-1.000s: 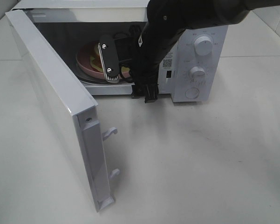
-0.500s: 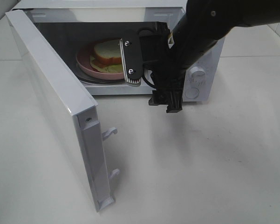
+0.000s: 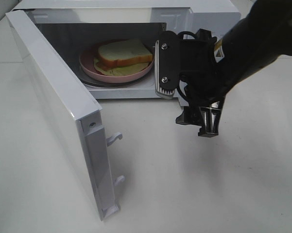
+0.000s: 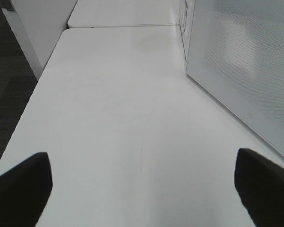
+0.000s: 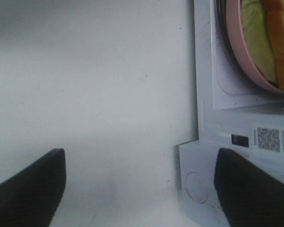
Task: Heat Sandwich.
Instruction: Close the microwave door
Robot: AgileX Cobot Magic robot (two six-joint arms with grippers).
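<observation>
Right wrist: right gripper (image 5: 142, 189) spread wide, nothing between its tips. An edge of the sandwich (image 5: 262, 42) shows on the pink plate (image 5: 232, 28) inside the microwave (image 5: 227, 156).
Left wrist: left gripper (image 4: 142, 189) fully spread, empty, beside the open door (image 4: 236, 71).
Exterior high: sandwich sits upper centre, inside the cavity, just left of the right gripper (the nearer arm). Its long axis runs left-right, crust edge toward the opening.

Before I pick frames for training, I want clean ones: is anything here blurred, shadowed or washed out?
Exterior high: even light, sandwich sharp in the dim microwave cavity; the right arm throws a soft shadow on the table. Left wrist: the left gripper fingers are dark out-of-focus blobs; pale sheen on the door. Right wrist: right gripper fingers likewise blurred; plate slightly soft.
</observation>
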